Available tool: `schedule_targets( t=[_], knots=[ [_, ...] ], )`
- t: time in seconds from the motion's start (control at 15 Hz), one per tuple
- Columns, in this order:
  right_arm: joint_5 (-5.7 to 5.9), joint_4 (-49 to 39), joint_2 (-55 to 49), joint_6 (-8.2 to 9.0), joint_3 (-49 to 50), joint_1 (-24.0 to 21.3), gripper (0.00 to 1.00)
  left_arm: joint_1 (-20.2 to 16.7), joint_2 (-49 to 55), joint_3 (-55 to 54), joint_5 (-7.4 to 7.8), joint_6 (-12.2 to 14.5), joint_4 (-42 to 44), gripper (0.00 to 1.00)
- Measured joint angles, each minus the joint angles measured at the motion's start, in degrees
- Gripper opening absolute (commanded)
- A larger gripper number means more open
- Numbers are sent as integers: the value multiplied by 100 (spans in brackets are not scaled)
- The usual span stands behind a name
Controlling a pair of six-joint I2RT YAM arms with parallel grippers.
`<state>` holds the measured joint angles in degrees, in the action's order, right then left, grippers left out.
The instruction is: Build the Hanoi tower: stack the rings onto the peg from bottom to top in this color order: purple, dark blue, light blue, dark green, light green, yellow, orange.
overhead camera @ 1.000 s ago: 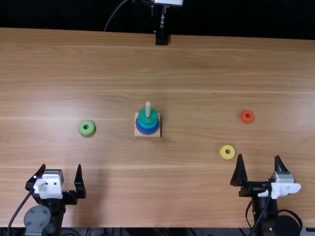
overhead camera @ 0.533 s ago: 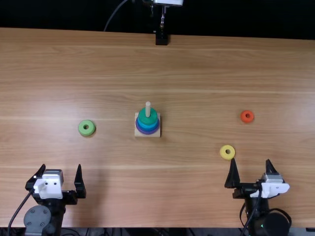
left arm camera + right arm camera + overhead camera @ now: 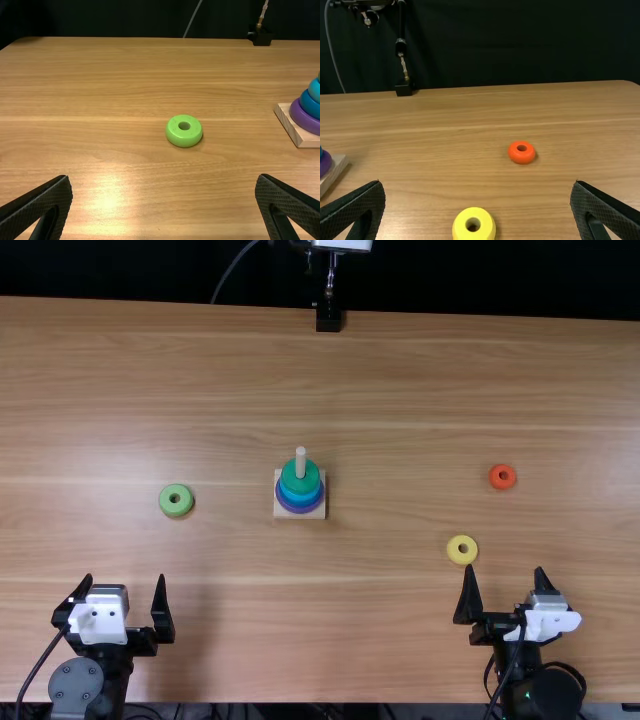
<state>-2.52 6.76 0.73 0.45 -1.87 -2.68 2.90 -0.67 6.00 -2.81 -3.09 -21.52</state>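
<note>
Right pincer (image 3: 505, 567) agape near yellow ring (image 3: 453, 548)

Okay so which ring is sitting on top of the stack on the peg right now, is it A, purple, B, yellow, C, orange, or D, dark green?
D: the dark green ring is uppermost on the peg, with the bare wood of the peg standing up out of it.

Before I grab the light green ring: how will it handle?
The light green ring looks rigid, so it should keep its shape when squeezed. Its smooth, rounded wall might slip if pinched off-centre. Lying flat, it would probably slide rather than roll when nudged.
</note>
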Motion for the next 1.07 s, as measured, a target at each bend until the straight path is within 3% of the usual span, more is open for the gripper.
schedule_targets(
  t=[0.27,1.07],
  knots=[
    [7,450,0,-48,-155,0,100,0,0,0,0,4,2,100],
    [2,457,0,-57,-157,0,100,0,0,0,0,2,2,100]
  ],
)
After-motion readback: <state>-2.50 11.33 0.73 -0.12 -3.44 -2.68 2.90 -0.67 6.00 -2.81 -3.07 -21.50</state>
